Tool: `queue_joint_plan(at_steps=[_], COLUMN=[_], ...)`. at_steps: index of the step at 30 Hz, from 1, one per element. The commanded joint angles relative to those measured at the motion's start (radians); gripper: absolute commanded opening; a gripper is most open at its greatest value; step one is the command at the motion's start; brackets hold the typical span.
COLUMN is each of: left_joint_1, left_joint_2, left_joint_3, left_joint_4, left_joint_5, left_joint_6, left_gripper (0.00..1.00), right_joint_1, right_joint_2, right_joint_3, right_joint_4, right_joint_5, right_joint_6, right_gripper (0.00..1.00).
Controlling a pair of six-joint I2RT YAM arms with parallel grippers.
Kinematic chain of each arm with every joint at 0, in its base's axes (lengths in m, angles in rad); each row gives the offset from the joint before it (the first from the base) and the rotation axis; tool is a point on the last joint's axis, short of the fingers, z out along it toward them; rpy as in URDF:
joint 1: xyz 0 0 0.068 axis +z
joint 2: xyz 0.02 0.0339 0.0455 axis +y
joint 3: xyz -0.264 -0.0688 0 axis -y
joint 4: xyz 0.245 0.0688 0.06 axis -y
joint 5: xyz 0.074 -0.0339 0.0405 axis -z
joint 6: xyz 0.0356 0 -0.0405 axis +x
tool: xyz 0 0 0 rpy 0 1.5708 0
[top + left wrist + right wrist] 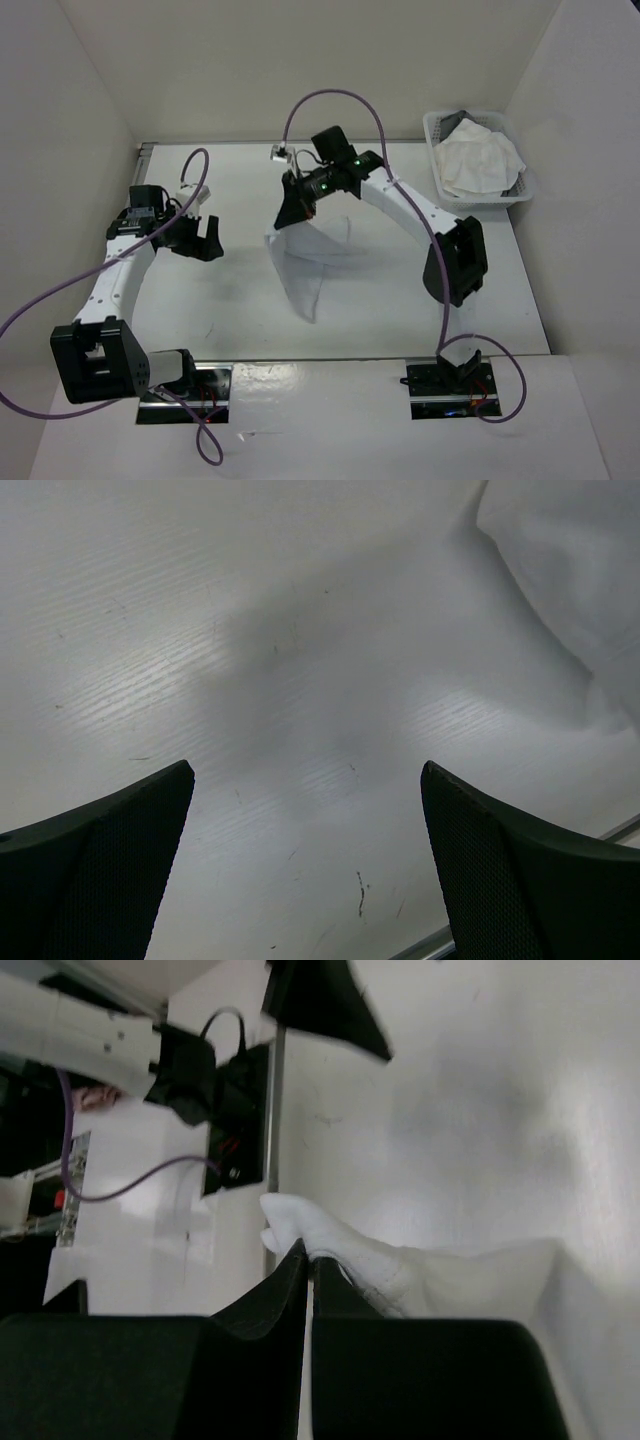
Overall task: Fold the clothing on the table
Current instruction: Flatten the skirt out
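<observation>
Left end effector [201, 238] hangs over the left half of the table [390, 305] with its two dark fingers spread wide, and nothing is between them; in its own wrist view, the end effector [306, 776] looks down on bare, faintly scuffed tabletop [250, 680], with an edge of the clothing [570, 570] at the upper right corner. Farther in, near the middle of the table, the right end effector [296, 208] points mostly sideways with its fingers pressed together, pinching the clothing [308, 256] at its upper edge. In the right wrist view the fingers [285, 1290] meet on a small bunched fold of the white fabric [420, 1275]. The thin white piece is held up from that pinched spot and drapes below it, narrowing to a point toward the near side; I cannot tell whether that point touches the table. At the far right corner sits a white lattice basket [522, 196], close beside the right arm's elbow, holding a crumpled white cloth [480, 160].
</observation>
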Motion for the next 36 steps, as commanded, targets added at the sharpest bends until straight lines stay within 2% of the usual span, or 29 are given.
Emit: queue_joint_plan(at_steps=[1, 3, 7, 14, 15, 16, 17, 18, 21, 22, 25, 28, 32, 34, 36], left_joint_1=[0.012, 0.012, 0.012, 0.023, 0.023, 0.023, 0.023, 0.023, 0.023, 0.023, 0.023, 0.023, 0.023, -0.003, -0.028], left_joint_2=[-0.033, -0.043, -0.043, -0.043, -0.043, -0.034, -0.034, -0.024, -0.023, -0.023, -0.011, 0.030, 0.128, 0.189, 0.234], left_joint_3=[0.011, 0.011, 0.011, 0.020, 0.020, 0.020, 0.029, 0.029, 0.029, 0.029, 0.029, 0.038, 0.063, 0.063, 0.063], left_joint_4=[-0.007, -0.007, -0.017, -0.037, -0.037, -0.037, -0.037, -0.050, -0.050, -0.050, -0.037, -0.001, 0.047, 0.091, 0.140], left_joint_5=[0.041, 0.041, 0.041, 0.041, 0.041, 0.041, 0.041, 0.041, 0.041, 0.052, 0.075, 0.107, 0.162, 0.162, 0.173], left_joint_6=[0.040, 0.040, 0.049, 0.049, 0.049, 0.049, 0.058, 0.058, 0.058, 0.058, 0.058, 0.049, 0.038, 0.023, 0.009], left_gripper=[1.00, 1.00, 1.00, 1.00, 1.00, 1.00, 1.00, 1.00, 1.00, 1.00, 1.00, 1.00, 1.00, 1.00, 0.99], right_joint_1=[-0.057, -0.076, -0.085, 0.010, 0.021, 0.021, 0.034, 0.044, 0.044, 0.044, 0.006, -0.037, -0.088, -0.102, -0.102], right_joint_2=[0.144, 0.236, 0.410, 0.598, 0.616, 0.653, 0.670, 0.685, 0.707, 0.707, 0.658, 0.569, 0.431, 0.348, 0.260], right_joint_3=[0.225, 0.352, 0.619, 0.844, 0.876, 0.893, 0.914, 0.960, 1.020, 1.020, 0.988, 0.889, 0.679, 0.602, 0.453], right_joint_4=[0.126, 0.172, 0.148, 0.146, 0.146, 0.146, 0.125, 0.108, 0.048, 0.034, 0.022, 0.011, -0.038, -0.067, -0.081], right_joint_5=[-0.044, -0.004, 0.074, 0.220, 0.291, 0.344, 0.402, 0.530, 0.757, 0.928, 1.147, 1.137, 0.980, 0.953, 0.927], right_joint_6=[0.152, 0.244, 0.296, 0.319, 0.333, 0.342, 0.333, 0.321, 0.300, 0.300, 0.338, 0.298, 0.182, 0.152, 0.075], right_gripper=[0.00, 0.00, 0.00, 0.01, 0.08, 0.25, 0.50, 0.53, 0.58, 0.61, 0.68, 0.68, 0.69, 0.69, 0.68])
